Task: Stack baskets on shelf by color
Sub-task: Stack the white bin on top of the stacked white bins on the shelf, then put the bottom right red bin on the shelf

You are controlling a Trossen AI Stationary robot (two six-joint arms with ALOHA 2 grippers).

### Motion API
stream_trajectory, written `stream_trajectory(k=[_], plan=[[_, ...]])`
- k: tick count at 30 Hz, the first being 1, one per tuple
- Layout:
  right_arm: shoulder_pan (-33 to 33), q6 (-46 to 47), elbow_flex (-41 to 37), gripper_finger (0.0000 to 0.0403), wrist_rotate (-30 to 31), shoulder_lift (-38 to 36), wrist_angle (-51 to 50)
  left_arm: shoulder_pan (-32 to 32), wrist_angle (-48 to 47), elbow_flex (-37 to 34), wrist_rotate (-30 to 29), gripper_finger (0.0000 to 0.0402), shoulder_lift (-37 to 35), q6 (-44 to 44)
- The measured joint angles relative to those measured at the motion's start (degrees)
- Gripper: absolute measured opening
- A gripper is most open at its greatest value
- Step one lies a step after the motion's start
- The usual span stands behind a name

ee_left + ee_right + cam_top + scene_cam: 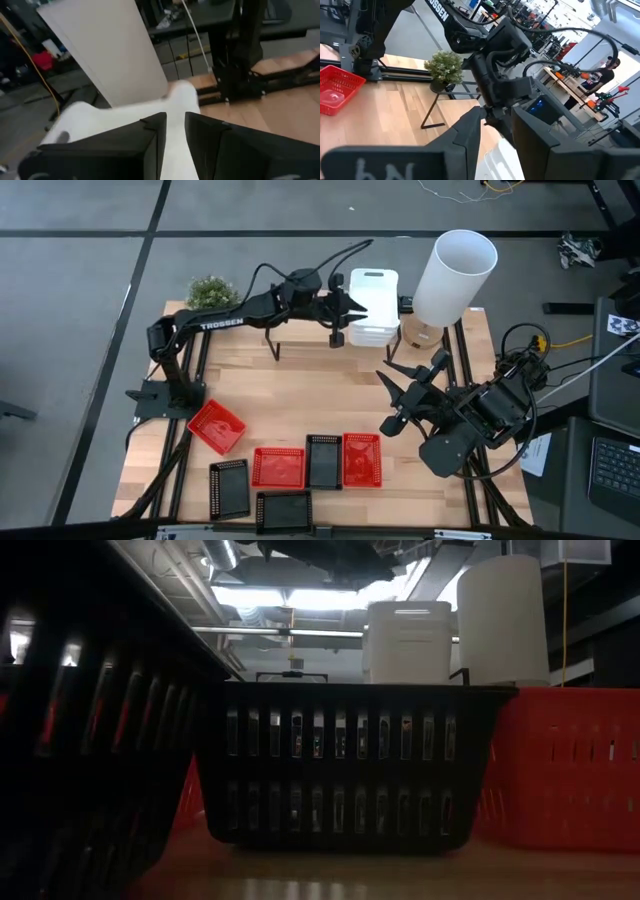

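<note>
White baskets (372, 308) are already stacked on the shelf (300, 328), where the left gripper (345, 308) is held beside them, fingers slightly apart. Six red and black baskets (306, 467) remain unsorted on the table (300, 390); the right gripper (400, 395) waits spread open.

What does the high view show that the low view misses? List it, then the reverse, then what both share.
Only the high view: both dark arms in full, the light-wood shelf, the right gripper open above the wooden table, and the small green plant.

Only the low view: the black mesh basket's slotted wall up close, and ceiling lights.

Both: the left gripper, white baskets, tall white cylinder, red mesh baskets.
</note>
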Motion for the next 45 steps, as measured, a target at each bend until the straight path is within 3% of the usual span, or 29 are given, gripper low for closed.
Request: stream_trajectory(k=[5, 10, 14, 25, 36, 40, 45], plan=[[-0.02, 0.09, 0.0, 0.0111, -3.3, 0.0, -0.07, -0.64, -1.57, 0.02, -1.03, 0.0064, -1.94, -0.55], [-0.02, 3.4, -0.02, 0.0111, -6.76, 0.0, -2.94, -0.04, -19.26, 0.07, -7.84, 0.006, -5.15, 4.7], [-0.02, 4.67, 0.01, 0.0111, -6.95, 0.0, -4.84, 2.59, -27.52, 0.02, -8.18, 0.006, -4.05, 4.35], [-0.02, 5.62, 0.01, 0.0111, -6.93, -0.02, -4.77, 3.63, -19.93, -0.1, -8.36, 0.006, 4.34, 6.24], [-0.02, 5.61, 0.01, 0.0111, -6.92, -0.02, -4.77, 3.56, -13.53, 0.0, -8.13, 0.006, 4.71, 6.44], [0.0, 5.62, 0.01, 0.0111, -6.93, -0.02, -4.77, 3.42, -15.02, 0.0, -10.4, 0.006, 4.45, 6.44], [-0.02, 5.67, 0.01, 0.0111, -9.52, -0.02, -4.79, 1.62, -23.11, -0.09, -15.47, 0.006, -1.61, 5.25]])
